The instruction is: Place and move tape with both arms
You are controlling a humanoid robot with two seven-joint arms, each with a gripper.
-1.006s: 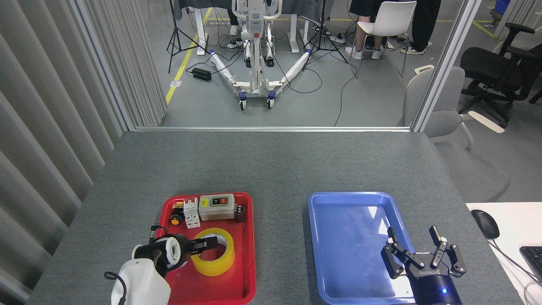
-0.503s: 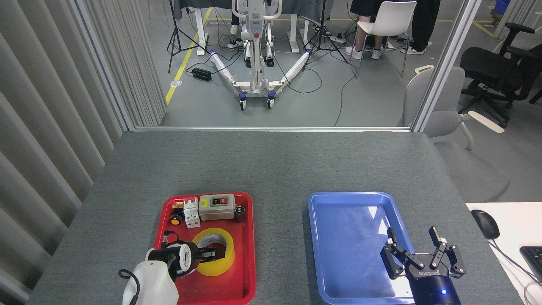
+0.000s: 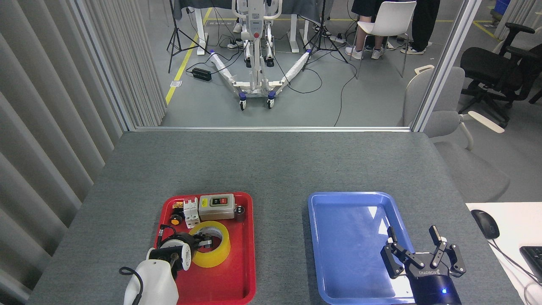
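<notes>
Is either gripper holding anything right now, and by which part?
Left gripper reaches into the yellow translucent tape roll at its near-left wall; a grasp cannot be told. Right gripper is open, empty.

The grey table top looks like matt felt or short-pile cloth, slightly fuzzy. Both trays are smooth glossy plastic: the red rectangular tray has a dull sheen, the blue rectangular tray throws bright white glare. The translucent yellow roll of packing tape is shiny film. The right black fingered gripper looks like matt plastic or coated metal, can't tell which. The left arm's white shell is smooth plastic.
</notes>
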